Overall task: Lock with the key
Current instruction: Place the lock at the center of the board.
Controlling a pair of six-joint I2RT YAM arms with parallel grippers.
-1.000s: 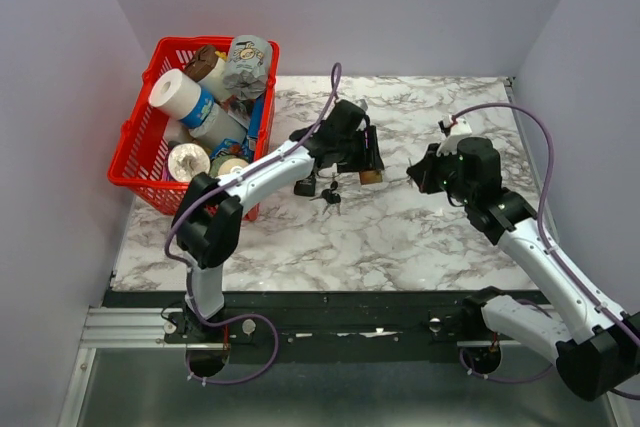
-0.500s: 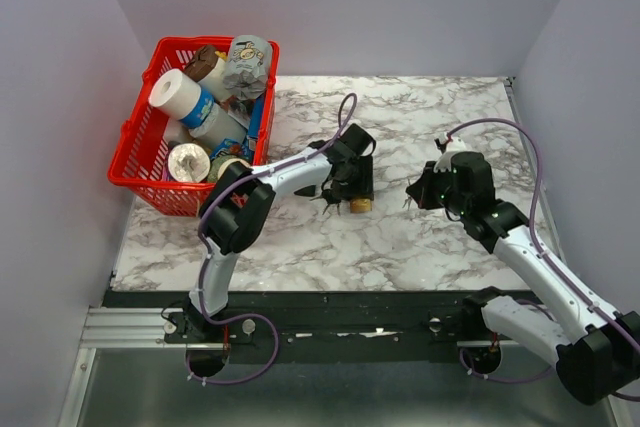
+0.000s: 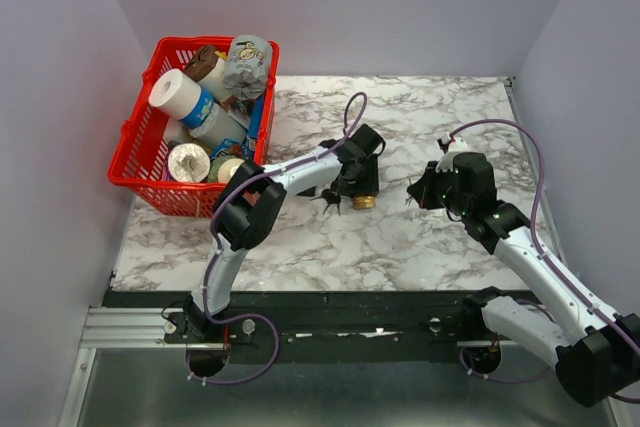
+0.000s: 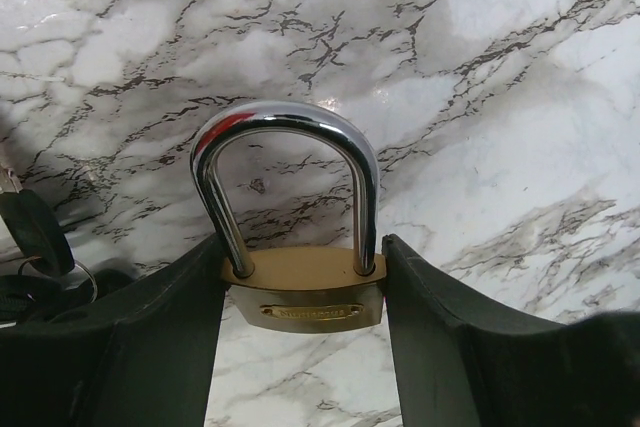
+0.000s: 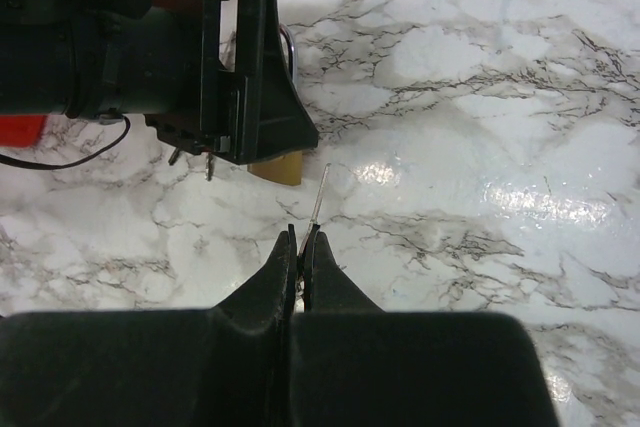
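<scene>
Drawn nearer since, left fingers (image 4: 130,347) clamp the heavy, slick brass padlock (image 4: 305,299) by its body (right fingers (image 5: 255,307) pinch a thin key (image 5: 318,197)).

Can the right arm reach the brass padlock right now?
Probably yes: only bare white marble table lies between the right gripper, pinching a thin silver metal piece, and the brass padlock clamped between the black fingers of the left gripper.
</scene>
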